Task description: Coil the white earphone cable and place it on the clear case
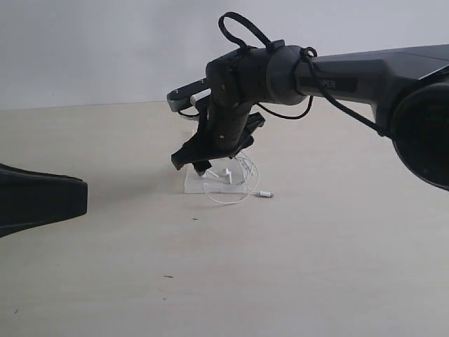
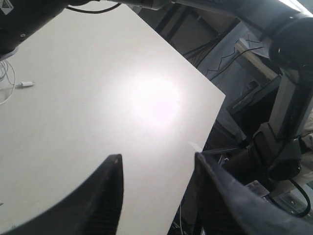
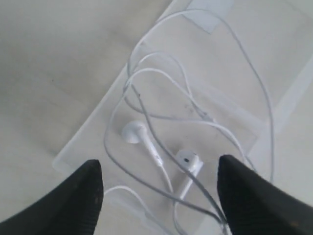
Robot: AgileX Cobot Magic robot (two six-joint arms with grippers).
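The white earphone cable lies in loose loops on the clear case, with both earbuds resting on the plastic. In the exterior view the coil sits on the case and the plug trails off to the right onto the table. My right gripper hovers just above the coil, open, its fingers on either side of the earbuds with nothing held. My left gripper is open and empty, far to the left at the table edge.
The plug shows at the far edge of the left wrist view. Beyond the table's edge stand cables and robot hardware. Small dark specks mark the tabletop in front of the case.
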